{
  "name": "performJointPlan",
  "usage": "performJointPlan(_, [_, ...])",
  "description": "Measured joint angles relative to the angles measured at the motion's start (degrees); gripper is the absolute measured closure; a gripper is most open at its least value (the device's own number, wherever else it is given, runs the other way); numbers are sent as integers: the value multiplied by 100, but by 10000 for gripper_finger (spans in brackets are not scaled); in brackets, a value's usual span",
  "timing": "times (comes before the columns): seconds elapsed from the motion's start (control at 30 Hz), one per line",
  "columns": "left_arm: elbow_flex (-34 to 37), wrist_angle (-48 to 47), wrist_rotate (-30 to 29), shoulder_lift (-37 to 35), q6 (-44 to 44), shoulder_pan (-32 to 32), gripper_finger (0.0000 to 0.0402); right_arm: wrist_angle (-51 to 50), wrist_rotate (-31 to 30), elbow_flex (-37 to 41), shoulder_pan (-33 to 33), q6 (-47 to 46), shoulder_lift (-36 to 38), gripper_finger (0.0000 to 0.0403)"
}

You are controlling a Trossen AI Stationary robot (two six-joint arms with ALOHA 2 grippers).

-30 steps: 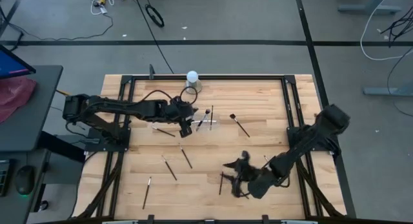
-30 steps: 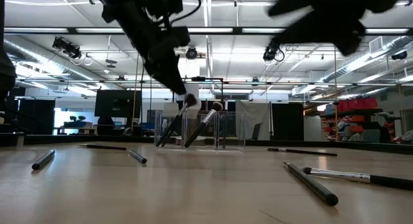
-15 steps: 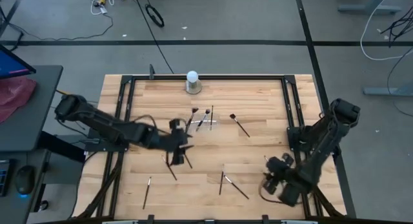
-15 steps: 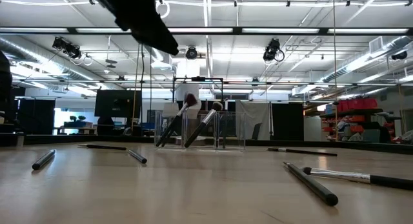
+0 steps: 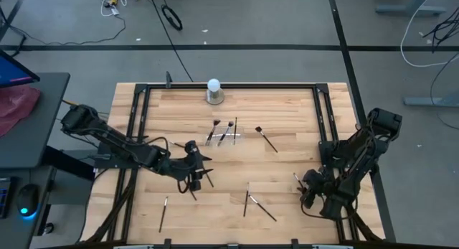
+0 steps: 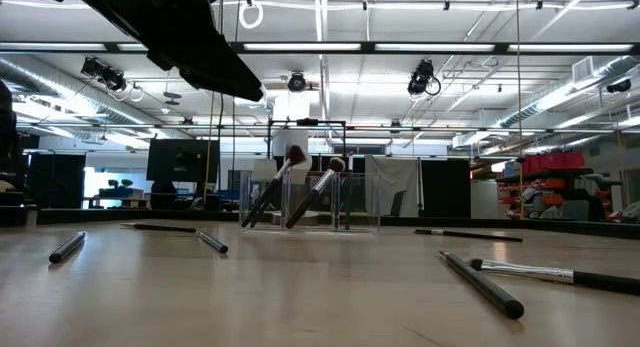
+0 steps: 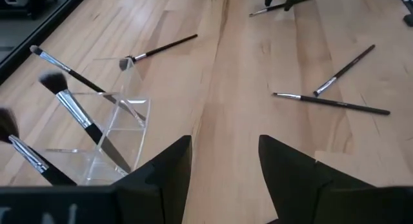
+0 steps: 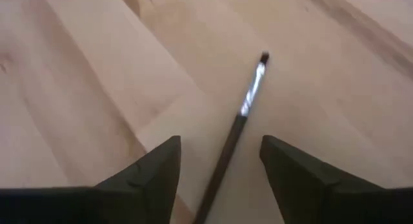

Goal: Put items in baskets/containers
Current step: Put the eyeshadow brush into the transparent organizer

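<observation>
A clear holder (image 5: 224,136) stands at the table's middle far part, and three brushes (image 6: 290,187) lean in it, tips up. Several more brushes lie flat on the wood, among them a crossed pair (image 5: 254,202) and one near the right rail (image 5: 296,180). My left gripper (image 5: 193,176) hovers open, near and left of the holder (image 7: 110,137), with bare wood between its fingers (image 7: 222,143). My right gripper (image 5: 308,191) is open and tipped down at the near right. Its fingers stand above and on either side of a silver-ferruled brush (image 8: 248,101).
A white ball on a grey base (image 5: 214,91) stands at the far edge. Black rails (image 5: 136,134) run along the table's left and right sides. Loose brushes lie at the near left (image 5: 163,213), right of the holder (image 5: 267,139) and under my left arm (image 5: 208,179).
My left gripper has drawn away from the holder toward the near left, staying open; the reddish-tipped brush stays leaning in the holder. My right gripper has swung from over the crossed pair toward the right edge, sinking and tipping downward.
</observation>
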State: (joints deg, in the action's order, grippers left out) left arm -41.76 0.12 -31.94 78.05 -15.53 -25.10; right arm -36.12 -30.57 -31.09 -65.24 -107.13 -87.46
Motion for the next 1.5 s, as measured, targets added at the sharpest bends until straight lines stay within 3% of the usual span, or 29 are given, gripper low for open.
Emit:
performJointPlan(0.37, [0,59,-23,-1,9,-21,214,71,-223,70,-123,912,-219,282])
performJointPlan(0.7, [0,59,-23,-1,22,-199,214,223,-704,79,-400,861,-553,388])
performJointPlan(0.93, [0,57,-64,-1,117,-362,214,289,-828,104,-462,266,-567,395])
performJointPlan(1.2, [0,78,-64,-1,128,-381,214,904,-1667,39,-122,97,-643,400])
performJointPlan(1.33, [107,874,-47,87,467,-377,214,2182,-2609,29,291,1310,-635,401])
performJointPlan(1.5, [527,2831,613,507,1340,-359,214,4794,-3493,24,943,4296,-636,401])
